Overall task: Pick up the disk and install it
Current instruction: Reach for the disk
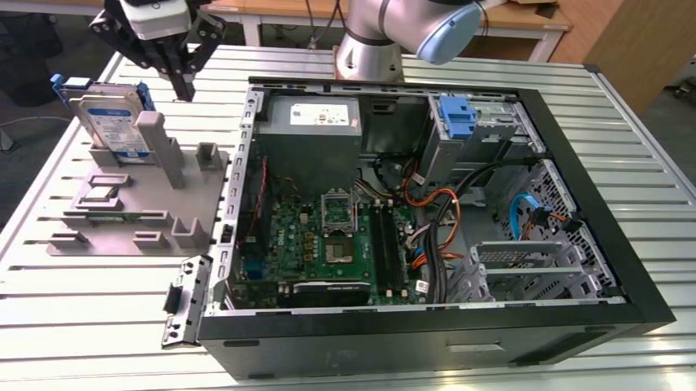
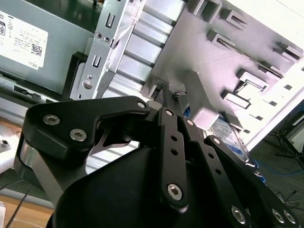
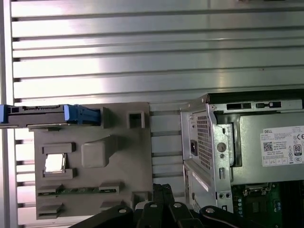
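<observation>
A slatted metal surface (image 1: 98,326) carries an open black computer case (image 1: 435,336) lying on its side. Behind the case stands the base of the 1 grey arm (image 1: 413,24). Inside the case, a grey power supply (image 1: 315,122) with a white label sits at the far edge, a green motherboard (image 1: 326,244) lies below it, and a bare blue bracket (image 1: 457,118) sits in the drive bay toward the exterior view's right.

Beside the case, on the exterior view's left, a grey slotted holder (image 1: 120,216) lies flat on the surface. The disk (image 1: 109,122) stands on edge in a slot at the holder's far end, leaning slightly, its blue-and-white label facing the camera and its blue frame showing at the top.

The black pincer (image 1: 182,88) hangs over the holder's far corner, between the disk and the case and apart from both. Its 2 fingers are pressed together with nothing between them.
</observation>
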`<state>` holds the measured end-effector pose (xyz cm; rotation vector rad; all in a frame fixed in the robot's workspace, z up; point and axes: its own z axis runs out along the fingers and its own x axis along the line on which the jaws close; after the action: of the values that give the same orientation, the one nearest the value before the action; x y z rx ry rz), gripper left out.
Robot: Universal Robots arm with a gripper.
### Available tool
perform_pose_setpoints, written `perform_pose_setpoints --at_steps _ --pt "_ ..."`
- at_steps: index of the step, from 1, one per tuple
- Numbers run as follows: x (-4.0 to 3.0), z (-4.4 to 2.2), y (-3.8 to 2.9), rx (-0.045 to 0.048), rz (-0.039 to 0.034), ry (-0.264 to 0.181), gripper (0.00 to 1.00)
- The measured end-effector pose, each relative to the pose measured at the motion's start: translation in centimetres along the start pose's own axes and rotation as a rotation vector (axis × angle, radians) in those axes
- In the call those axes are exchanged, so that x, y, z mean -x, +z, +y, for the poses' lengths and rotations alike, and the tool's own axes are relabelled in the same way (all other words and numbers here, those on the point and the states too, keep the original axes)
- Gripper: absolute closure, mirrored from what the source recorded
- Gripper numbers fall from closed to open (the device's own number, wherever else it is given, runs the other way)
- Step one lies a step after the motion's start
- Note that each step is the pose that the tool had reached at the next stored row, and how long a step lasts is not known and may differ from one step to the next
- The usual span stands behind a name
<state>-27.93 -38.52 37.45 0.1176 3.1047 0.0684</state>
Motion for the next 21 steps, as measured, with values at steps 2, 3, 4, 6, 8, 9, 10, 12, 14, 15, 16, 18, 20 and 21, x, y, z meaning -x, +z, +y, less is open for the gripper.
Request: perform_pose_setpoints --at_steps 2,3,4,6,8,9,10,12,14,15,16,18,20,21 --pt "-0.25 0.09 0.06 -0.0002 0.0002 0.000 0.90" --pt "-0.40 0.13 0.09 -0.0002 0.0002 0.000 0.90" --pt "-0.58 0.15 0.12 -0.0003 0.0002 0.000 0.90" --pt "-0.97 0.15 0.17 -0.0002 -0.0001 0.000 0.90" --pt "-1.18 0.14 0.19 -0.0001 -0.0002 0.000 0.90" --pt "-1.18 0.14 0.19 -0.0001 -0.0002 0.000 0.90" --pt "-1.18 0.14 0.19 -0.0001 -0.0001 0.000 0.90" --pt "-1.63 0.10 0.17 -0.0001 -0.0001 0.000 0.90" --pt "-1.64 0.10 0.17 -0.0001 -0.0002 0.000 0.90" --pt "-1.65 0.10 0.17 -0.0001 -0.0001 0.000 0.90" --pt "-1.65 0.10 0.17 -0.0001 -0.0001 0.000 0.90" --pt "-1.66 0.10 0.17 -0.0001 -0.0001 0.000 0.90" --pt "-1.67 0.10 0.17 -0.0001 -0.0001 0.000 0.90" --pt "-1.68 0.10 0.17 -0.0001 -0.0002 0.000 0.90"
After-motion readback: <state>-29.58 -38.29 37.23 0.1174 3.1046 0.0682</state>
